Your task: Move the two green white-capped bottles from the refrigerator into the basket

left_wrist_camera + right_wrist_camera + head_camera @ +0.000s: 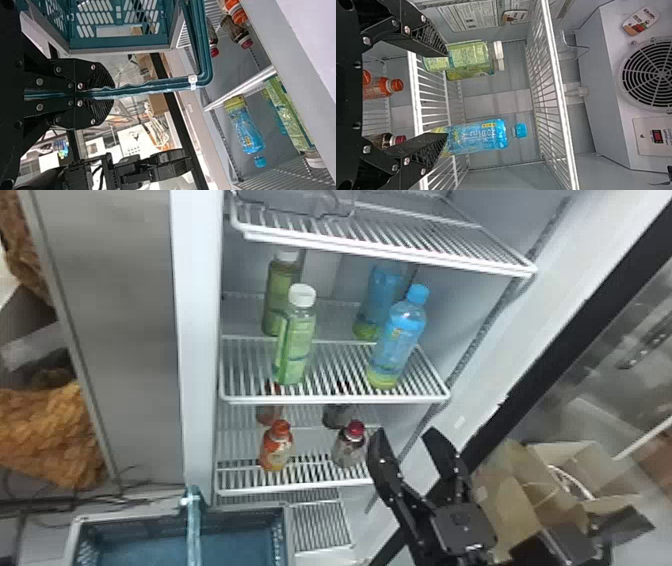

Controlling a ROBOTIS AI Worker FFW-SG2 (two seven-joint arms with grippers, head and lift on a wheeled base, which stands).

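Glossy plastic green bottles (295,345), matt plastic basket (83,43), smooth white metal shelf (335,400)

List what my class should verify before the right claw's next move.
1. Left claw shut on the basket handle: ok.
2. Right claw open and unladen: ok.
3. Front green bottle upright on its shelf: ok.
4. Front green bottle between the right claw's fingers: not ok, it stands beyond them.
5. Second green bottle present: ok, it stands behind the front one.

Blue bottles (398,340) above orange bottles (276,447) and red-capped bottles (348,450), cardboard box (505,495) outside
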